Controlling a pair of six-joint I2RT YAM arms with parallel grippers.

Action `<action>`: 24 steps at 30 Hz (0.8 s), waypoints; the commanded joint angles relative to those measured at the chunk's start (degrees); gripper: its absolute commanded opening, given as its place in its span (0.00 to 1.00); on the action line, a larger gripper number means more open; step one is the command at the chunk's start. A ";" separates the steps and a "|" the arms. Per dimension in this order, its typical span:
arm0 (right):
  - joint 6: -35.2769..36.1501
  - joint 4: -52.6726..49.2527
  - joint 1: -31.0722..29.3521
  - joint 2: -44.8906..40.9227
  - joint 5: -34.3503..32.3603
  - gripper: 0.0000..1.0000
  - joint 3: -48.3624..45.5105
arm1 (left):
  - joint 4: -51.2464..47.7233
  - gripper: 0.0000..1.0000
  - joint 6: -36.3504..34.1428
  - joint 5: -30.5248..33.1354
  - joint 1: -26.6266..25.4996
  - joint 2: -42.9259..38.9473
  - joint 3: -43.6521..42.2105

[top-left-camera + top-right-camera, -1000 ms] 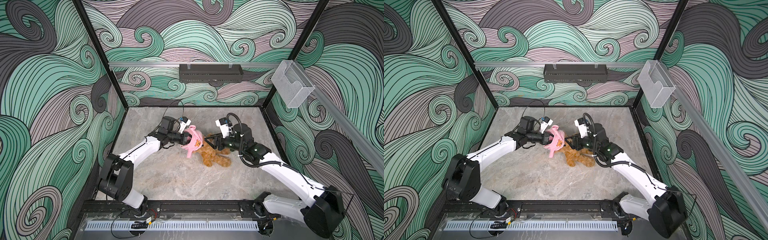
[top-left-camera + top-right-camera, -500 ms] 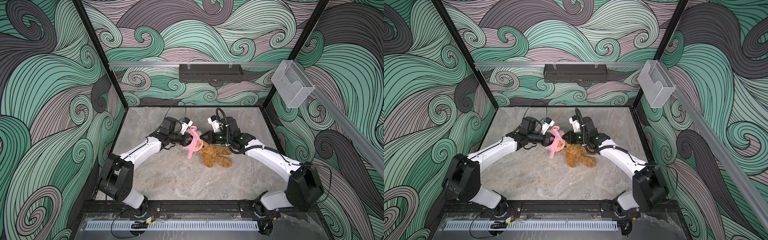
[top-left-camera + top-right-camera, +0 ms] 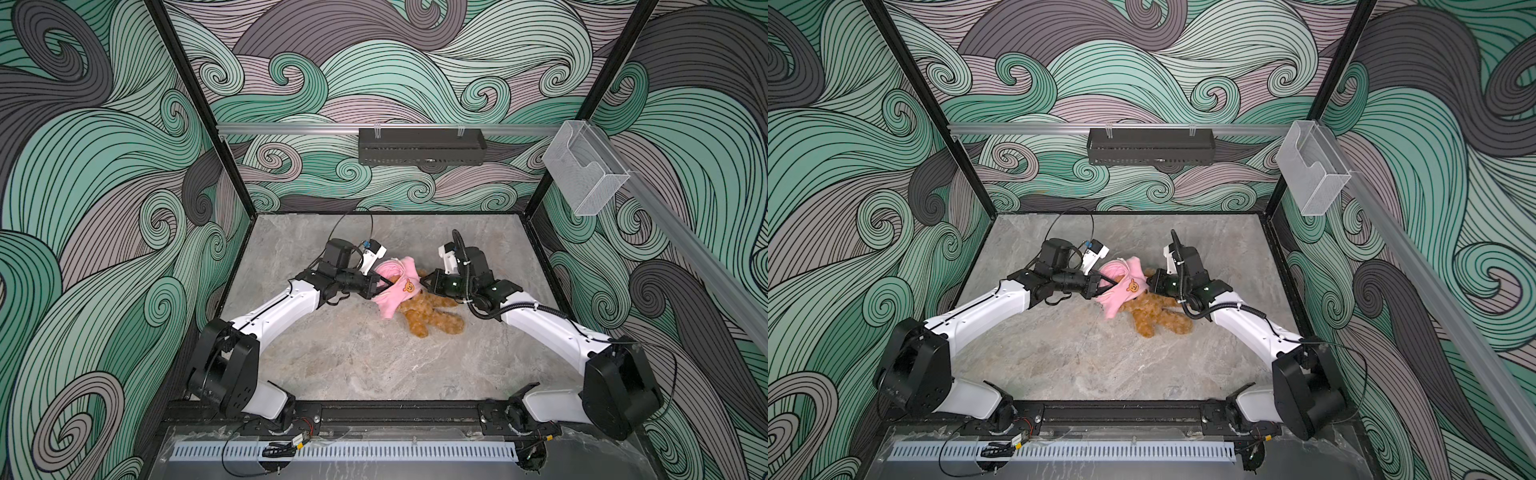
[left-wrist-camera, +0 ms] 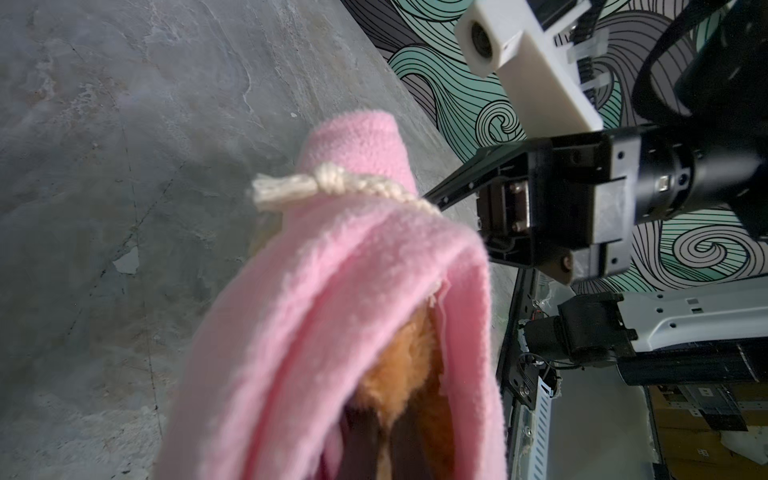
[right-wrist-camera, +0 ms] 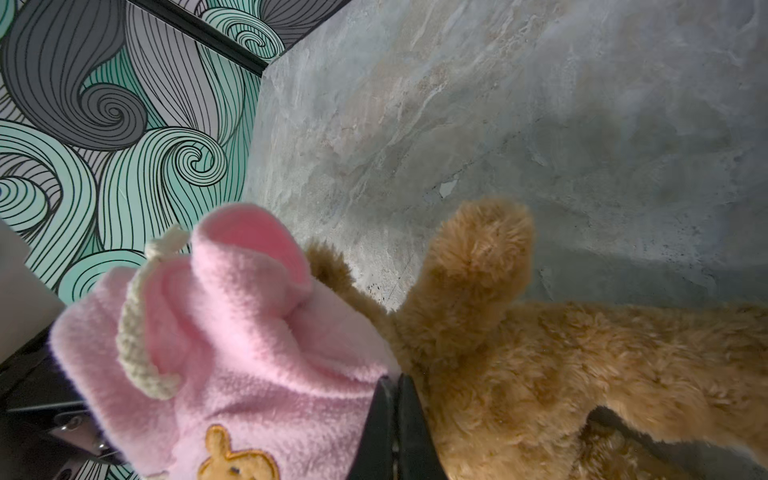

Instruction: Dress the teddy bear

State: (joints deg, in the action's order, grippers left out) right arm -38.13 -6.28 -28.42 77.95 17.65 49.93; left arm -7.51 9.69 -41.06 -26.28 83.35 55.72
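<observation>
Wavy green and grey walls (image 3: 104, 166) stand all around a grey stone table (image 3: 353, 353). My two white arms come in from the front corners, my left arm (image 3: 274, 307) and my right arm (image 3: 548, 328). They meet near the middle of the table.

The teddy bear (image 3: 432, 318) lies there on the table, right between my two grippers. It is brown and fuzzy, and its legs point toward the front. The pink top (image 3: 395, 286) covers its head end and some of its body. Its belly and legs are bare.

My left gripper (image 3: 380, 286) is closed inside the opening of the pink top and holds a bit of the bear's fur. My right gripper (image 5: 392, 399) is closed too. Its two fingers press together right where the pink hem meets the fur. I cannot tell if any cloth is caught between them.

One fuzzy paw (image 5: 478, 257) sticks out past the hem. A cream string (image 5: 137, 332) with a knot lies across the pink top. A small orange bear face (image 5: 237, 461) is sewn on its front.
</observation>
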 commanded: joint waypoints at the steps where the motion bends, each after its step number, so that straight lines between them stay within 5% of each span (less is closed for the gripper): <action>1: 0.40 -0.99 0.99 0.46 -6.19 0.00 -1.88 | 1.98 0.00 1.70 0.38 0.22 -1.53 -0.26; 13: 12.64 5.67 -3.47 0.24 10.36 0.05 -2.01 | -1.40 0.00 11.10 6.95 0.17 1.42 3.78; 19: 16.43 -1.73 -3.70 -5.84 -3.55 0.30 -0.39 | 2.92 0.00 20.94 4.18 0.18 3.39 2.21; 24: 14.07 5.25 -7.76 -12.05 -4.56 0.42 -6.36 | 6.70 0.00 28.36 2.89 0.18 4.08 0.02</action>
State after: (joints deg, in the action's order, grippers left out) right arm -23.18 -4.29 -33.78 68.10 15.33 46.89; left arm -4.19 31.53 -36.47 -26.17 86.80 56.64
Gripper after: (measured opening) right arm 0.411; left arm 0.052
